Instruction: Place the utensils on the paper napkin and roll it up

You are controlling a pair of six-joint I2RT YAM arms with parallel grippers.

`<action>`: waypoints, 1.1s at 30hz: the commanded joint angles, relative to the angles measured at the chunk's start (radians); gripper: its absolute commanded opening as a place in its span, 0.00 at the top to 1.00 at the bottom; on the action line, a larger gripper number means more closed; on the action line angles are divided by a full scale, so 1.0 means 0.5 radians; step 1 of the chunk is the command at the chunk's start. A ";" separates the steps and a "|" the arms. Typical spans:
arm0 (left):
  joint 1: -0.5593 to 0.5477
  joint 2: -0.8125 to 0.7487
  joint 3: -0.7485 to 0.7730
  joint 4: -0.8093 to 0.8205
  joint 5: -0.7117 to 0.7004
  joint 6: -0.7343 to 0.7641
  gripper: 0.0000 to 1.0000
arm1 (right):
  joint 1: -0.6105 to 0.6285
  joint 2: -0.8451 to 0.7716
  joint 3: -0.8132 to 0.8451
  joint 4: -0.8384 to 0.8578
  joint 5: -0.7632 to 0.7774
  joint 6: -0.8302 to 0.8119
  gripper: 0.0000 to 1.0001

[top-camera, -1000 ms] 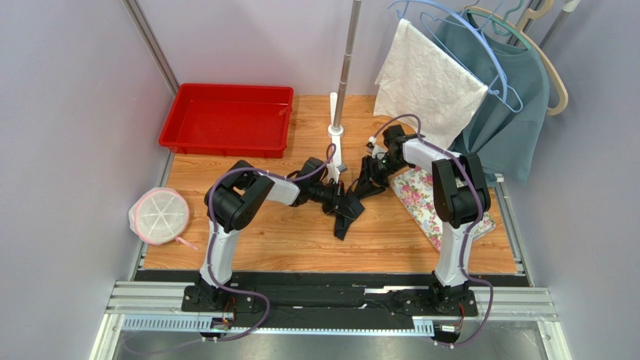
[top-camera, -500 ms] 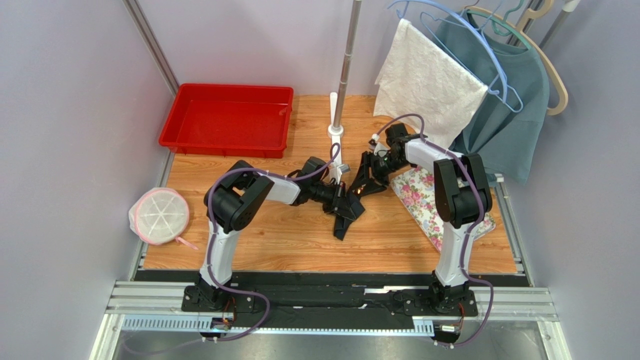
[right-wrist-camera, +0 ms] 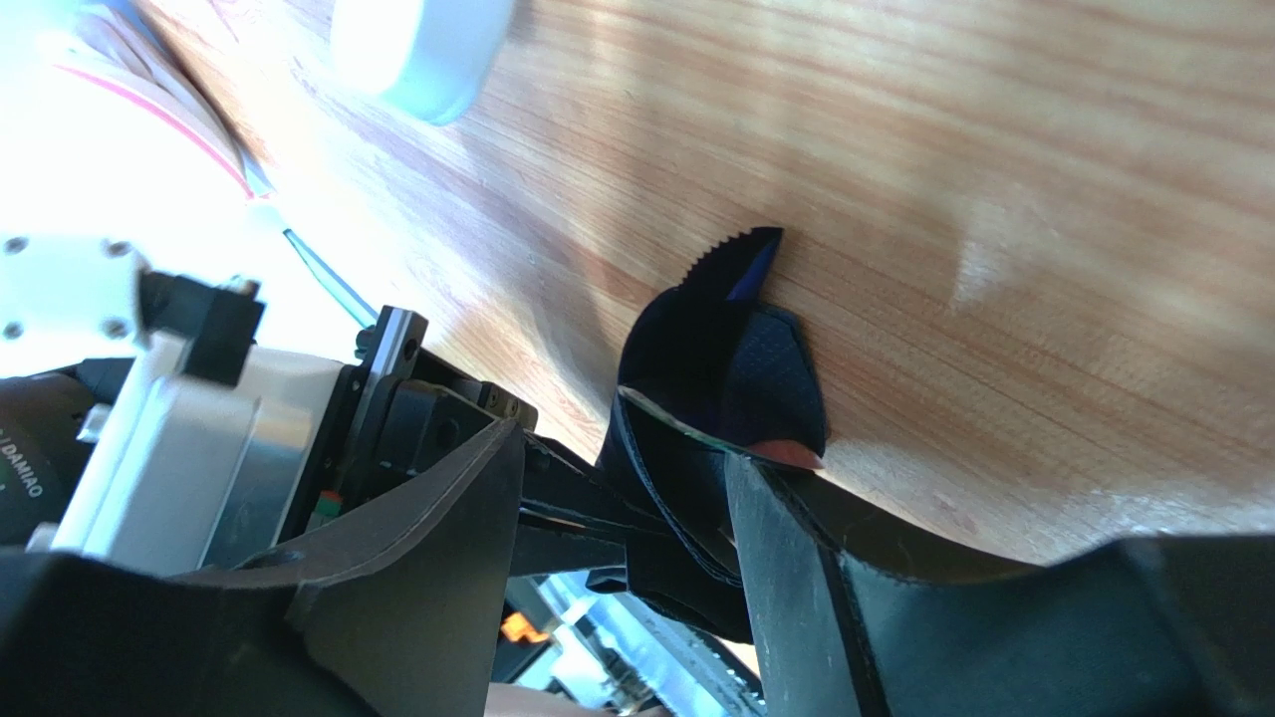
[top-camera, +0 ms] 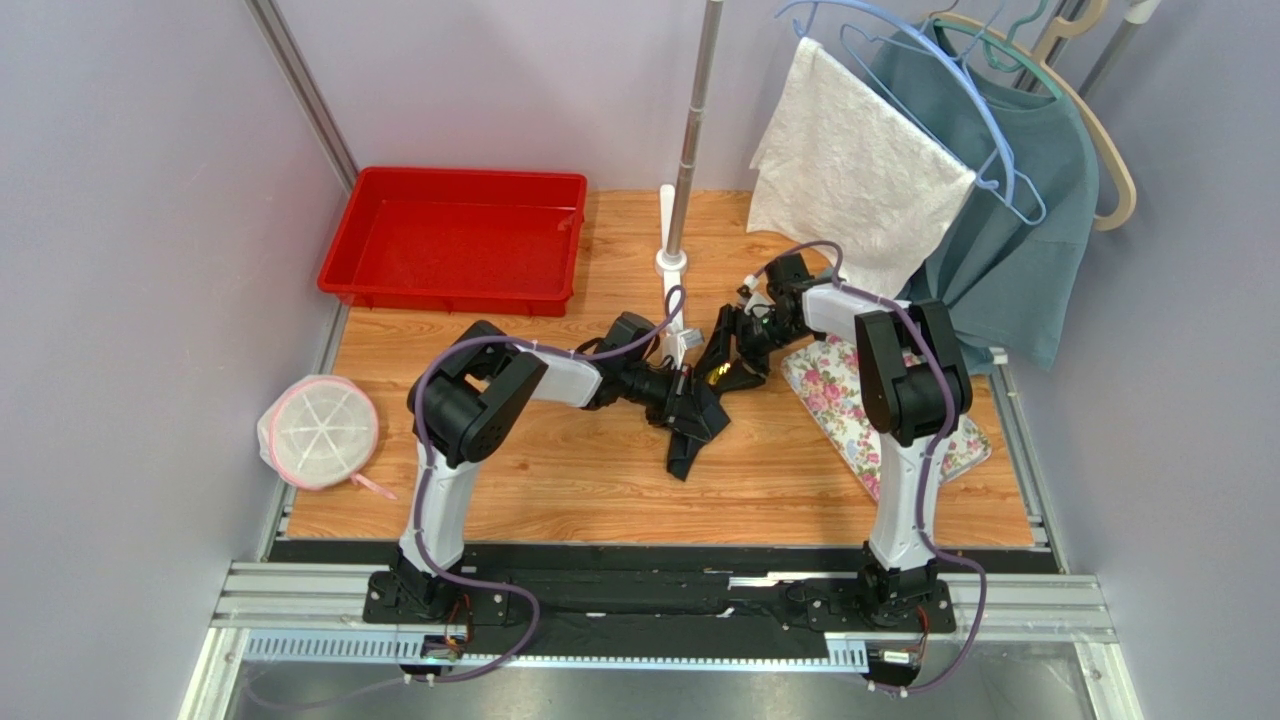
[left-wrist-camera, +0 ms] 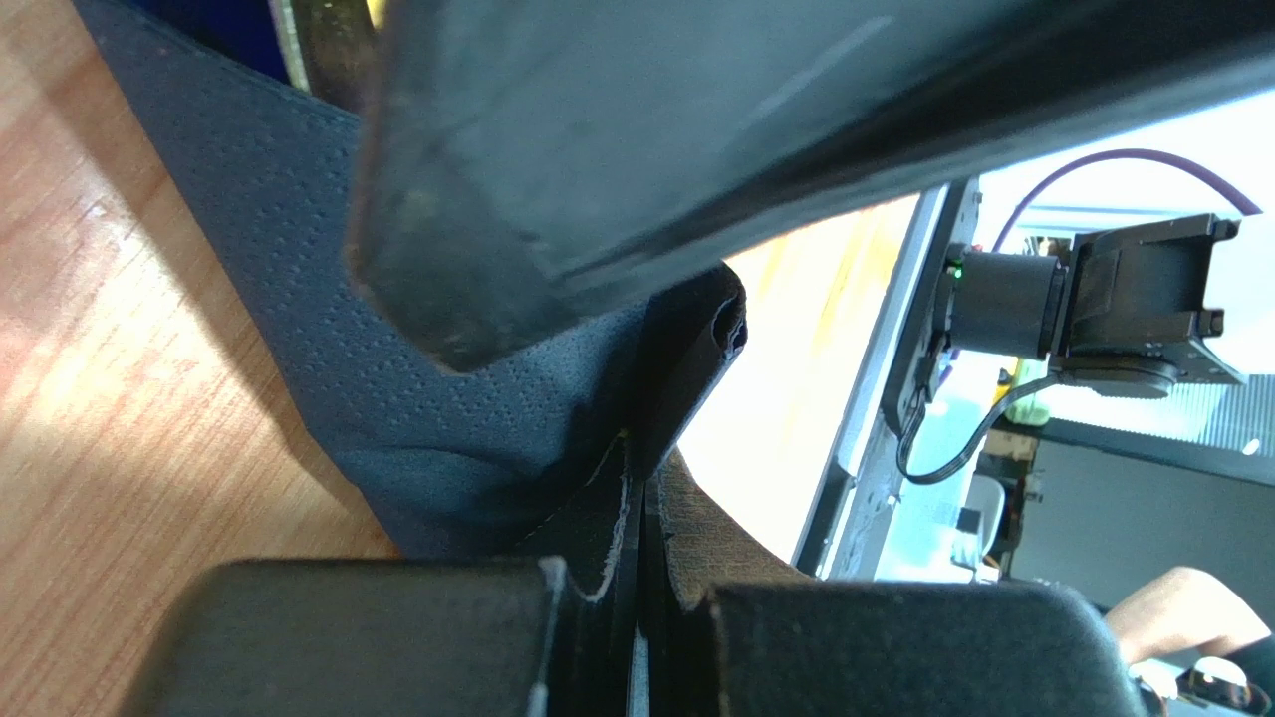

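The paper napkin [top-camera: 691, 443] lies bunched into a dark roll on the wooden table, mid-centre. My left gripper [top-camera: 688, 398] is shut on its upper end. In the left wrist view the pads [left-wrist-camera: 647, 598] press a thin fold of the dotted dark napkin [left-wrist-camera: 449, 374]. My right gripper [top-camera: 718, 360] stands open just beyond that end. In the right wrist view its two fingers [right-wrist-camera: 629, 553] straddle the curled napkin [right-wrist-camera: 719, 359] without pinching it. The utensils are mostly hidden, apparently inside the folds, with a shiny gold part showing at the open end.
A floral mat [top-camera: 842, 398] lies under the right arm. A red tray [top-camera: 451, 240] sits at the back left, and a white pole base [top-camera: 672, 278] stands behind the grippers. A white cloth [top-camera: 857, 150] hangs at the back right. A round white container [top-camera: 319, 432] sits off the table's left edge.
My right gripper has opened its jaws and drawn slightly back and left from the napkin's end. The left gripper stays shut on the napkin in the same spot.
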 commanded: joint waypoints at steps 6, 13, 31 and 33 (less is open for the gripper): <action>-0.014 0.001 -0.072 -0.193 -0.049 0.348 1.00 | 0.012 0.056 -0.033 0.101 0.062 0.062 0.43; -0.032 0.047 -0.001 -0.309 -0.012 0.459 1.00 | 0.021 0.044 -0.033 0.085 0.062 0.047 0.44; -0.029 0.201 0.054 -0.380 -0.061 0.453 0.98 | 0.015 -0.223 0.053 -0.329 0.004 -0.374 0.54; -0.026 0.201 0.057 -0.380 -0.064 0.456 0.98 | 0.015 -0.278 0.065 -0.356 -0.036 -0.380 0.55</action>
